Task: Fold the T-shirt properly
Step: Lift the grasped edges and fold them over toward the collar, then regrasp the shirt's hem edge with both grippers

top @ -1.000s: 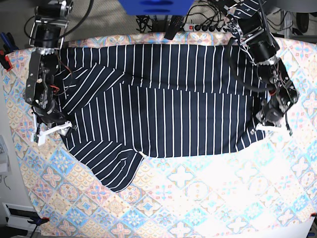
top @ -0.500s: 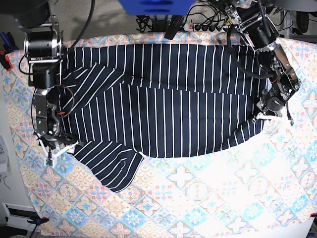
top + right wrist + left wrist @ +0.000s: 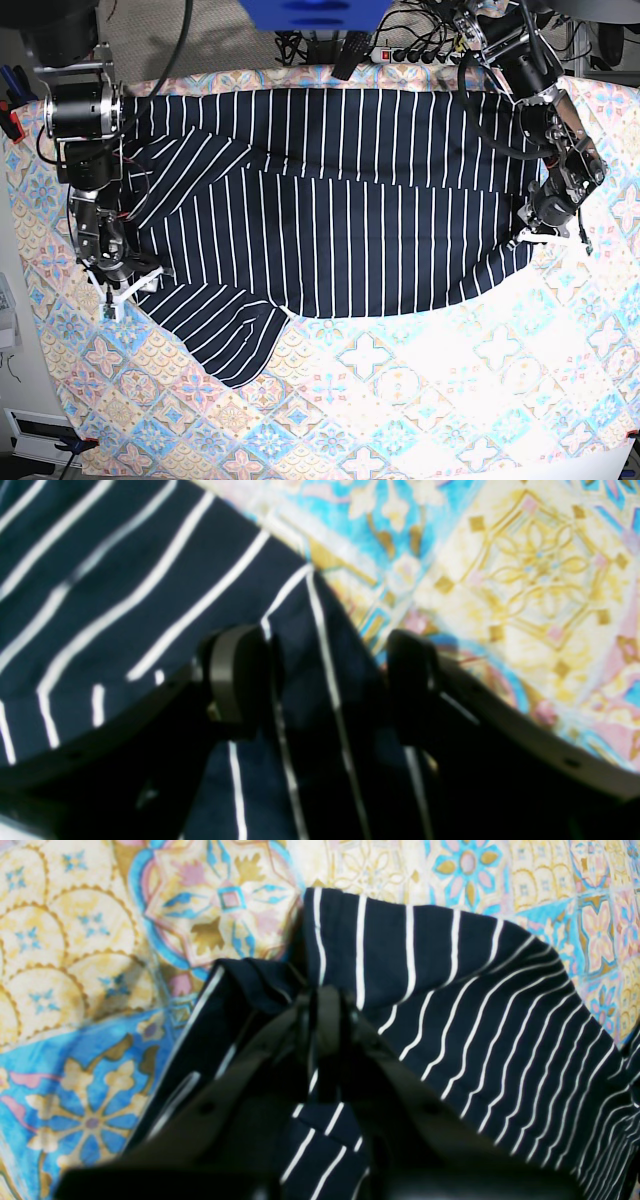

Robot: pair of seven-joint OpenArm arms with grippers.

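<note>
The dark navy T-shirt (image 3: 340,200) with thin white stripes lies spread across the patterned cloth, its back side folded inward lengthwise over the body. One sleeve sticks out toward the front left. My left gripper (image 3: 548,235) is at the shirt's right edge. In the left wrist view it (image 3: 322,1005) is shut on a pinched fold of the T-shirt (image 3: 475,1005). My right gripper (image 3: 125,285) is at the shirt's left edge. In the right wrist view it (image 3: 322,680) stands open, with the T-shirt (image 3: 125,580) edge between its fingers (image 3: 235,675).
A pastel tile-patterned cloth (image 3: 420,390) covers the table, held by red clamps (image 3: 10,125) at its edges. A power strip with cables (image 3: 400,52) and a blue object (image 3: 315,12) sit behind the back edge. Bare cloth lies in front of the shirt.
My right gripper has moved down onto the shirt's left edge and now straddles it. My left gripper has drawn the shirt's right corner slightly up and inward.
</note>
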